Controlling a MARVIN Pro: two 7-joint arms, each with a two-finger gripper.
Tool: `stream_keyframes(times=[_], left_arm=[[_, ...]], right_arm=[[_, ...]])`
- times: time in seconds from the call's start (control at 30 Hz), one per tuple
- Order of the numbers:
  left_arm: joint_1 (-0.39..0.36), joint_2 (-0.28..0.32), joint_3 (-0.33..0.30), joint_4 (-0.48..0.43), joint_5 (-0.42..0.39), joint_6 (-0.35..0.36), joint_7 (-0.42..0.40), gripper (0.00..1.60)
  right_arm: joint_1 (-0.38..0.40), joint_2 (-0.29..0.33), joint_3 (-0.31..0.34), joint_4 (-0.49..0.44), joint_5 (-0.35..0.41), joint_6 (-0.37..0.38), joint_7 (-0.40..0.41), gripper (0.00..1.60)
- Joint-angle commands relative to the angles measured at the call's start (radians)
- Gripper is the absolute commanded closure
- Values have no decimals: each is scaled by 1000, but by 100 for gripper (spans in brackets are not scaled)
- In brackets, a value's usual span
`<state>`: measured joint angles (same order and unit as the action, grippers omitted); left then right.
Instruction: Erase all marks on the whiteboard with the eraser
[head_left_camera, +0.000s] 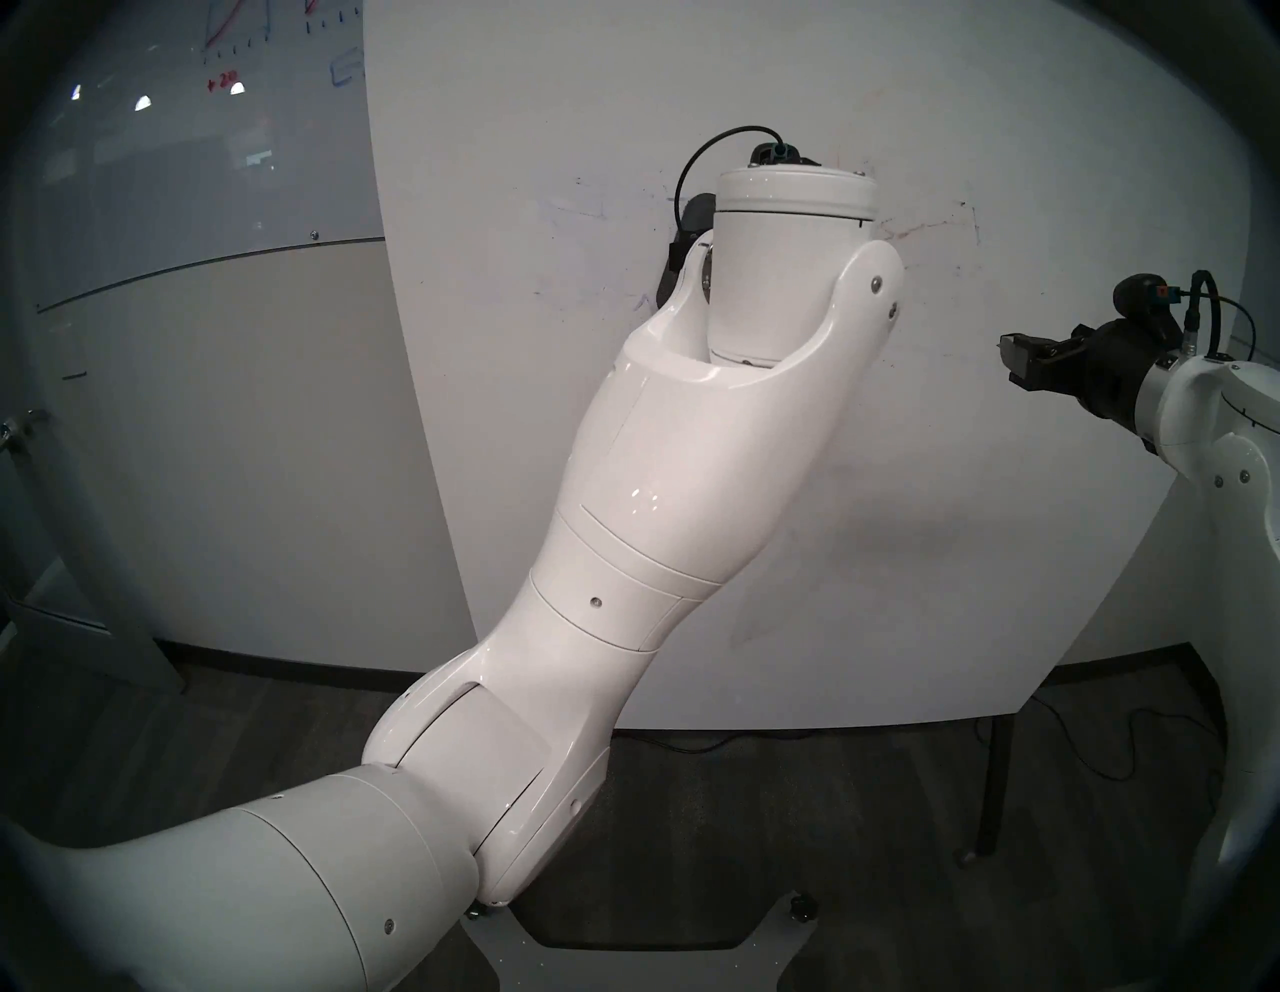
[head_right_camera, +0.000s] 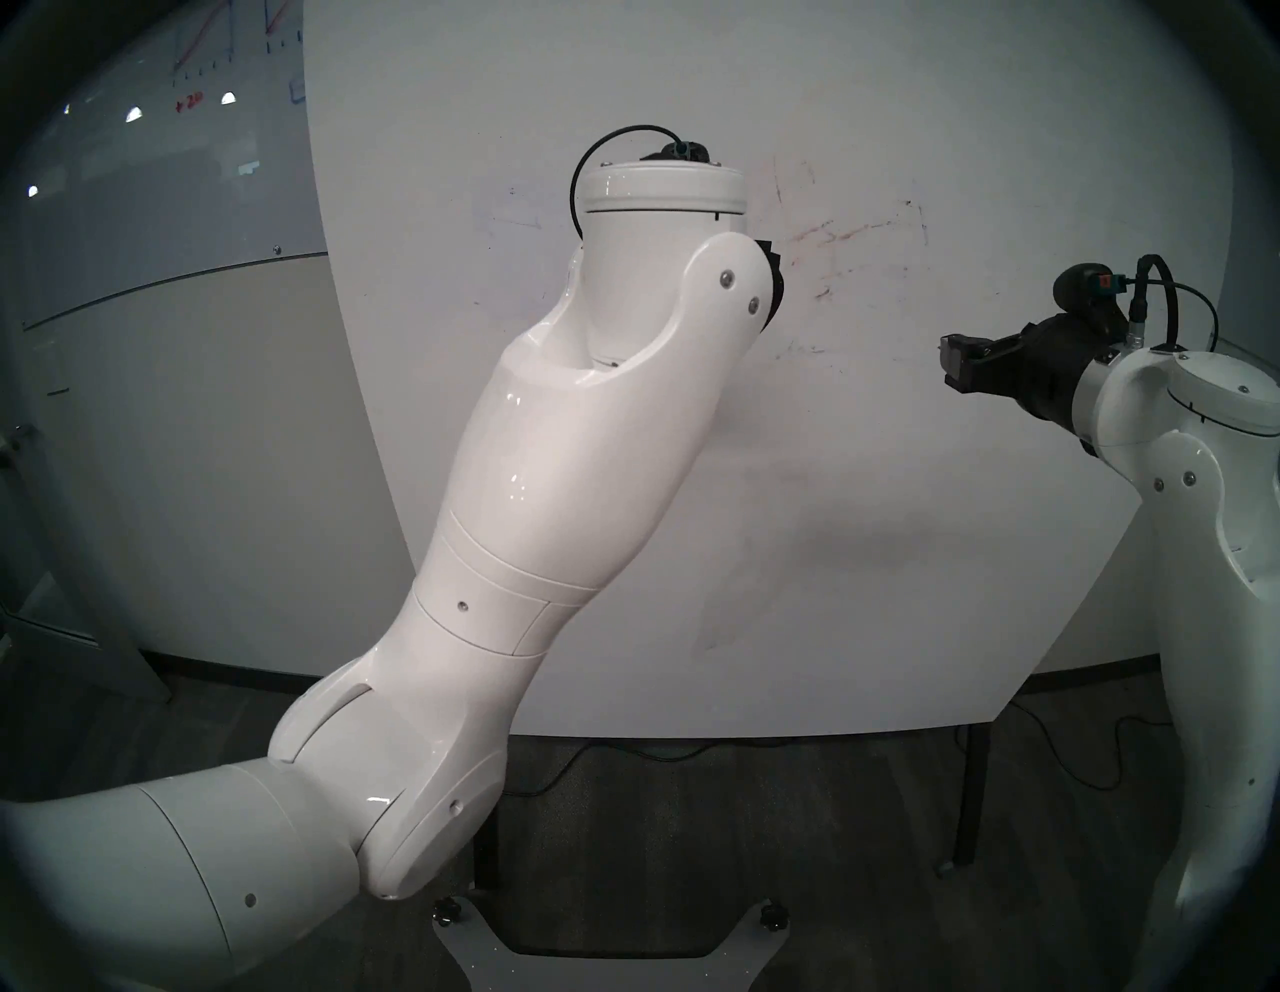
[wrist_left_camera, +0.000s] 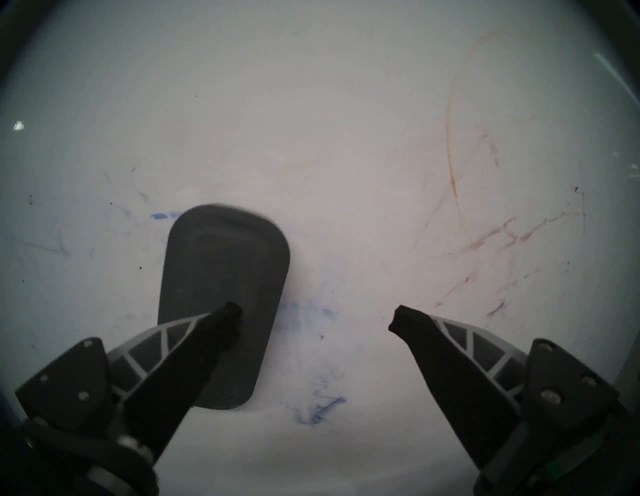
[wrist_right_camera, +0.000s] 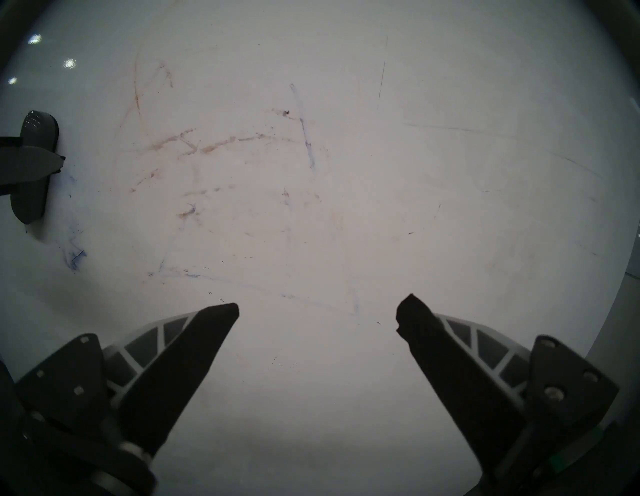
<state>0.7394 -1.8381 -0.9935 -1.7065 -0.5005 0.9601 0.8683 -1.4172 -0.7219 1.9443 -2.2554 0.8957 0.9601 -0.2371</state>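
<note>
Matte white whiteboard (wrist_left_camera: 346, 104), smudged blue marks (wrist_left_camera: 322, 410), rounded grey eraser (wrist_left_camera: 225, 273)

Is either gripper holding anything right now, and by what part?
Nothing is clamped. The left gripper stands open, one fingertip against the eraser back on the whiteboard. The right gripper is open and empty.

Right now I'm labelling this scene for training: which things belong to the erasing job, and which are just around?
Job:
- whiteboard
- eraser, flat on the board, left gripper open over it
- blue marks and brownish streaks

Just around:
- glass board with graph scribbles
- right gripper, open, idle
- floor cables
</note>
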Motion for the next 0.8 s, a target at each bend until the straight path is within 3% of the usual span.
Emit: stream_keyframes(times=[0.0, 0.37, 0.77], left_arm=[[9, 17, 36, -44, 89, 0, 100, 0], [6, 25, 52, -18, 194, 0, 102, 0], [-18, 7, -6, 50, 218, 0, 100, 0]], right_arm=[[9, 4, 3, -5, -2, -7, 1, 0], [9, 4, 3, -5, -2, -7, 1, 0], [9, 4, 3, -5, -2, -7, 1, 0]])
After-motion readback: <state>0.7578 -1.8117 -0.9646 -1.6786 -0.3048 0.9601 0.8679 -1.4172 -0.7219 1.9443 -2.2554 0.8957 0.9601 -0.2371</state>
